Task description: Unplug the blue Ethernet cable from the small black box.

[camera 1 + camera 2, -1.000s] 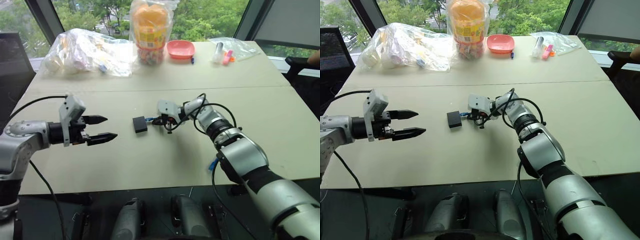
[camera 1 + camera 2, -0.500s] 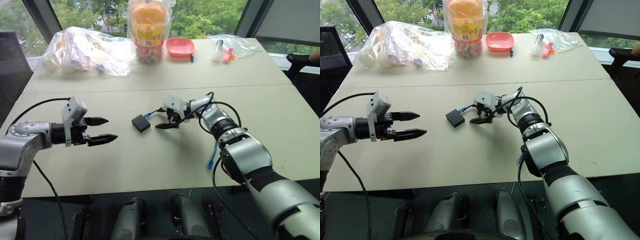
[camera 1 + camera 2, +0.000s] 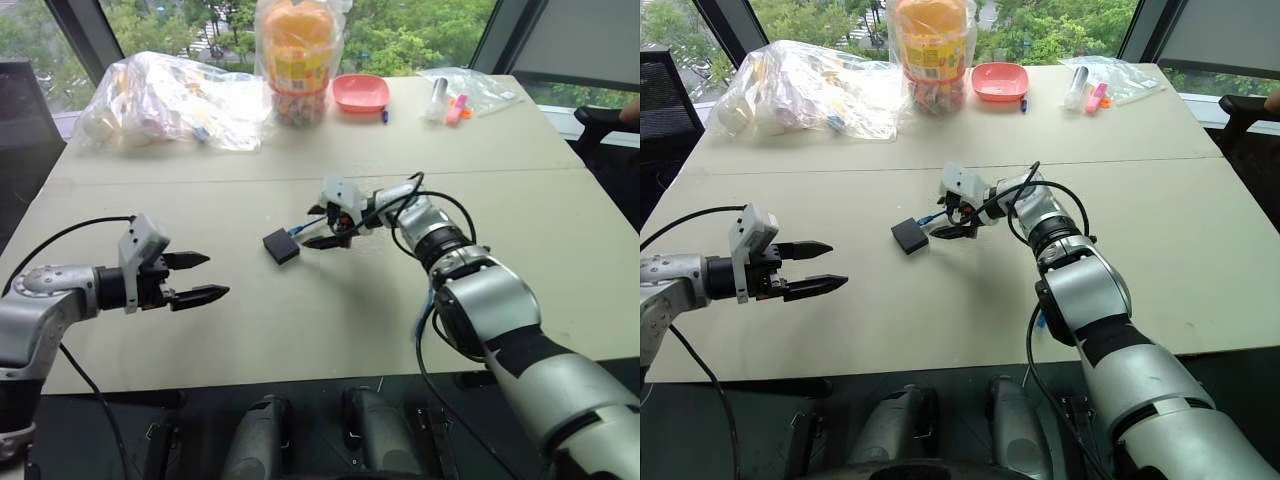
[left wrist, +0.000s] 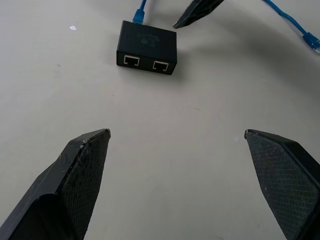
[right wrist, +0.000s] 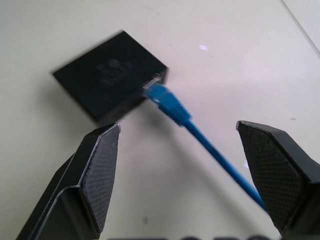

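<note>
Right wrist view puts the small black box flat on the pale worktop, with the blue Ethernet cable still plugged into one of its sides; the cord runs from that port back between the two black fingers and past them. The right hand has its fingers spread wide apart, hovering just short of the box, and holds nothing: neither finger touches the cable or the box.

From the head camera, the box lies near the middle of the worktop, and the right hand sits just beside it on the robot's right, pointing toward it. The cable's short visible stretch leads from the box up toward that hand, and more of the blue cord hangs down beside the right forearm.

The left hand is well apart from the box, on the robot's left, its fingers open and empty. Its wrist view looks across bare worktop at the box, whose facing side shows two empty ports, with the blue plug entering the opposite side.

At the far edge of the worktop lie a clear plastic bag, a tall bag of snacks, a pink dish and another clear bag holding markers.
</note>
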Available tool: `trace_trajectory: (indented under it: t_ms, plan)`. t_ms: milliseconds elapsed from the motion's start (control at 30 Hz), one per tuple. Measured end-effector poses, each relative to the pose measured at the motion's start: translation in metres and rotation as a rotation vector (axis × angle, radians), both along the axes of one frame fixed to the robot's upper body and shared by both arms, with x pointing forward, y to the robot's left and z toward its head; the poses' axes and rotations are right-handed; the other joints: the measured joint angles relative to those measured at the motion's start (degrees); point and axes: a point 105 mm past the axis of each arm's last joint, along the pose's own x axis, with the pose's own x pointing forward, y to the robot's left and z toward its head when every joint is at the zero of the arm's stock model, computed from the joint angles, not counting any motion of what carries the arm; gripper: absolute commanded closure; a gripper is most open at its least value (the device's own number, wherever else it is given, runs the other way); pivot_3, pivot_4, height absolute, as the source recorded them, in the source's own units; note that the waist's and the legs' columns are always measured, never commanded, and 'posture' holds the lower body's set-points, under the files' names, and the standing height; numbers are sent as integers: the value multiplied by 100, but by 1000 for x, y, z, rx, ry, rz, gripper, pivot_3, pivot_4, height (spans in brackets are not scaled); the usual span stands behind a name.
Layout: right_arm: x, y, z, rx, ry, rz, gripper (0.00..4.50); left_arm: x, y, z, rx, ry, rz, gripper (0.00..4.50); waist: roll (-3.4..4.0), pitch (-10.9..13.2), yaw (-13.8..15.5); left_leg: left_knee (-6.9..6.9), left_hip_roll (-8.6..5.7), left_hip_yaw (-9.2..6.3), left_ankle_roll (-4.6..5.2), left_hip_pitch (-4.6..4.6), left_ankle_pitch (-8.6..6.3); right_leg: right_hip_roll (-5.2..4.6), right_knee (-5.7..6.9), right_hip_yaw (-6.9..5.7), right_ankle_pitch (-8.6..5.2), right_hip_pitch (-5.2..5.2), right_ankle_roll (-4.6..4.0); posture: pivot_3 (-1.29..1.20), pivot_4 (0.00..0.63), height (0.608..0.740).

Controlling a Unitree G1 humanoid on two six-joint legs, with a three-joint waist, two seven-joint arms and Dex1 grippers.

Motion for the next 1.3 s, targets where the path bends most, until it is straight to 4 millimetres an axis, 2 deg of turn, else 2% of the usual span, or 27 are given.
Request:
trace_trajectory:
  t_ms: [200, 233, 333, 500, 600, 733, 800, 867, 967, 1033, 1100, 1167, 1300]
  plan:
    - [7, 19, -5, -58, -118, -58, 620, -4, -3, 3, -1, -13, 20, 0, -1, -1, -89, 0, 1, 0, -8, 1, 4, 0, 3, 0, 2, 1, -5, 0, 150, 740]
    - [7, 24, -5, -74, -133, -55, 855, -7, -3, 1, -3, -5, 25, 0, 0, -2, -133, 0, 1, 0, -9, 6, 5, 1, 4, 0, 4, 5, -7, 0, 150, 740]
    - [1, 33, -10, -76, -100, -26, 1893, -16, 0, -4, 4, 18, 50, 0, -1, -3, -148, -1, 3, -1, -1, 18, 13, 3, 14, 0, 4, 11, -8, 0, 150, 740]
    - [-16, 45, -19, -80, 33, 81, 4434, -21, 3, -9, 10, 41, 68, 0, -2, -4, -139, 0, 4, -2, -5, 23, 19, 7, 23, -2, 4, 12, -11, 0, 150, 740]
    - [-29, 46, -22, -108, 119, 179, 4434, -18, 6, -2, -6, 32, 71, 0, -2, -4, -129, 0, 4, -5, -4, 25, 19, 9, 22, -6, 4, 16, -10, 0, 150, 740]
    - [-28, 41, -19, -135, 80, 207, 4434, 5, 12, 17, -19, -32, 79, 0, -3, -5, -100, 2, 3, -10, -8, 26, 22, 10, 22, -15, 4, 24, -10, 0, 150, 740]
    - [-21, 40, -14, -135, -46, 194, 4434, 23, 8, 30, -94, -87, 86, 0, -4, -5, -88, 4, 1, -10, -10, 21, 25, 10, 19, -16, 5, 22, -12, 0, 150, 740]
    - [-8, 27, -7, -137, -197, 143, 4434, 37, 3, 38, -200, -95, 86, 0, -4, -4, -46, 5, -2, -9, -9, 12, 30, 9, 20, -16, 7, 15, -11, 0, 150, 740]
    - [10, 2, 23, -126, -456, 67, 4434, 55, 3, 49, -340, -58, 92, 0, -7, -2, 0, 8, 1, -10, -10, -15, 33, 21, 19, -17, 17, -9, 8, 0, 150, 740]
    - [17, -5, 49, -101, -657, 35, 4434, 66, 3, 62, -428, -45, 76, 0, -7, -2, 14, 9, 5, -11, -23, -20, 41, 33, 20, -17, 18, -11, 11, 0, 150, 740]
    - [17, -4, 64, -69, -777, 28, 4434, 75, -1, 73, -489, -44, 47, 0, -9, -3, -2, 8, 12, -7, -26, -16, 43, 47, 19, -16, 18, -8, 13, 0, 150, 740]
    - [15, -4, 72, -54, -856, 24, 4434, 85, -9, 78, -540, -30, 15, 0, -9, -3, 6, 8, 14, -6, -26, -15, 45, 58, 21, -17, 18, -6, 14, 0, 150, 740]
    - [12, -7, 80, -13, -972, -10, 4434, 121, -35, 79, -610, -4, 7, 0, -12, -2, 49, 27, 6, -7, 7, -19, 45, 59, 17, -26, 17, 8, 20, 0, 150, 740]
